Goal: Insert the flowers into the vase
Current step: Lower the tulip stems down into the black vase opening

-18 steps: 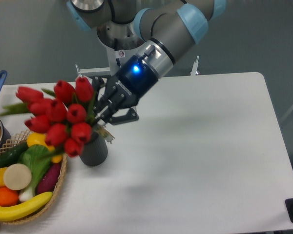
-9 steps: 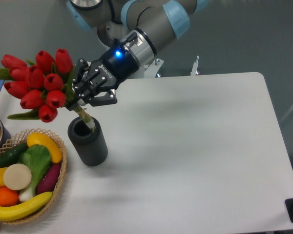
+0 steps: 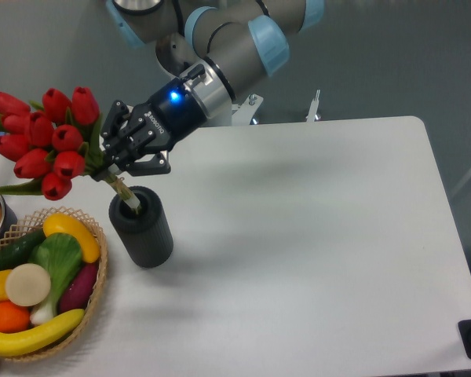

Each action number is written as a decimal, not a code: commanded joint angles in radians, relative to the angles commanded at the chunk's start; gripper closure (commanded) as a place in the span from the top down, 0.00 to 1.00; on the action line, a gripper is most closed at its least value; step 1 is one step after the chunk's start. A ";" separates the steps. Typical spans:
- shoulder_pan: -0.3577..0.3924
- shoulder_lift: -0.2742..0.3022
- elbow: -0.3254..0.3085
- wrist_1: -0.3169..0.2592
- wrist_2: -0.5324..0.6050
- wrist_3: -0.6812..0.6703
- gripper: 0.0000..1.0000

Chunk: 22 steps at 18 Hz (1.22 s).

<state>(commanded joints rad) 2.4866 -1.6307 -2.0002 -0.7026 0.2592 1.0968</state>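
Now the flowers (image 3: 43,141) sit higher and further toward the upper left of the frame than a second ago, when the red heads hung low in front of the vase (image 3: 141,226) and hid its mouth. The mouth has come into plain view, and the pale stem ends dip just inside its rim. That suggests the bunch has been swung more upright and lined up over the opening, so the insertion looks begun but not finished.

The arm reaches down from the top centre of the frame toward the left, with the gripper (image 3: 114,159) tilted and its jaws pinching the stems just below the heads. The bunch leans to the left, above the basket (image 3: 94,294) of vegetables at the lower left of the white desk (image 3: 314,236).
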 joint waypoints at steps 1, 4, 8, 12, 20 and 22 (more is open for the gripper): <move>0.002 0.002 -0.017 0.000 0.000 0.006 0.00; 0.002 -0.018 -0.054 0.000 0.002 0.084 0.00; 0.002 -0.052 -0.106 0.000 0.005 0.192 0.00; 0.002 -0.116 -0.108 0.000 0.005 0.250 0.00; 0.029 -0.135 -0.126 -0.002 0.012 0.310 0.20; 0.044 -0.130 -0.153 -0.002 0.012 0.311 0.44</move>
<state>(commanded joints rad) 2.5310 -1.7611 -2.1536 -0.7041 0.2715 1.4082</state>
